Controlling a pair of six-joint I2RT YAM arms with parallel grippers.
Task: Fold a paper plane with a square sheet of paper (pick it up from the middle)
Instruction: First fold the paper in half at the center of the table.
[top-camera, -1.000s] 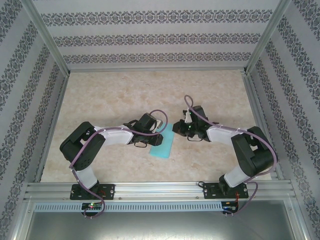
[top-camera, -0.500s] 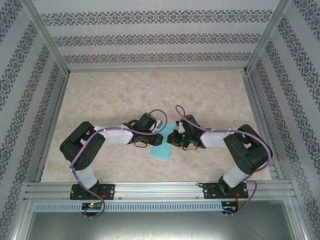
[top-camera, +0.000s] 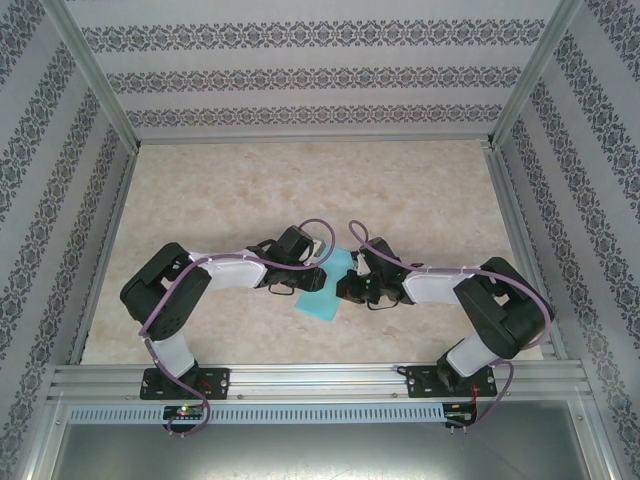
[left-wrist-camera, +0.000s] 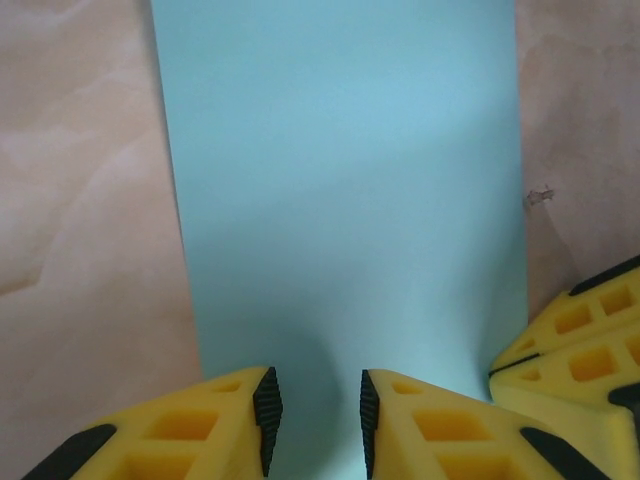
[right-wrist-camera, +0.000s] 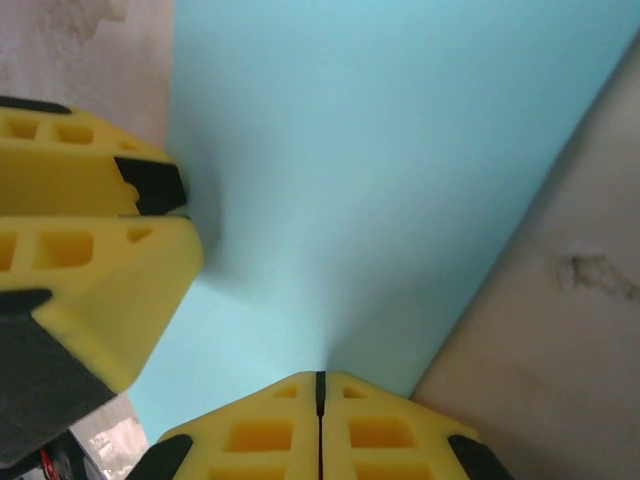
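The square sheet of paper (top-camera: 320, 300) lies flat on the table as a light-cyan oblong between the two arms. My left gripper (top-camera: 320, 264) hovers low over its left part; in the left wrist view the paper (left-wrist-camera: 340, 200) runs away from the open left gripper (left-wrist-camera: 315, 418), and nothing sits between its pads. My right gripper (top-camera: 347, 284) is at the paper's right side. In the right wrist view the right gripper (right-wrist-camera: 320, 380) is shut, its tips touching the paper (right-wrist-camera: 380, 150) near its edge. Whether paper is pinched is unclear. The paper plane is out of view.
The beige marbled table (top-camera: 250, 190) is walled on three sides by patterned panels and aluminium posts (top-camera: 95, 85). A metal rail (top-camera: 320, 378) runs along the near edge by the arm bases. The two grippers stand close together over the paper.
My right gripper has moved toward the table's near edge along the paper's right side, with its jaws shut. The left gripper has stayed where it was, and the paper has turned a little.
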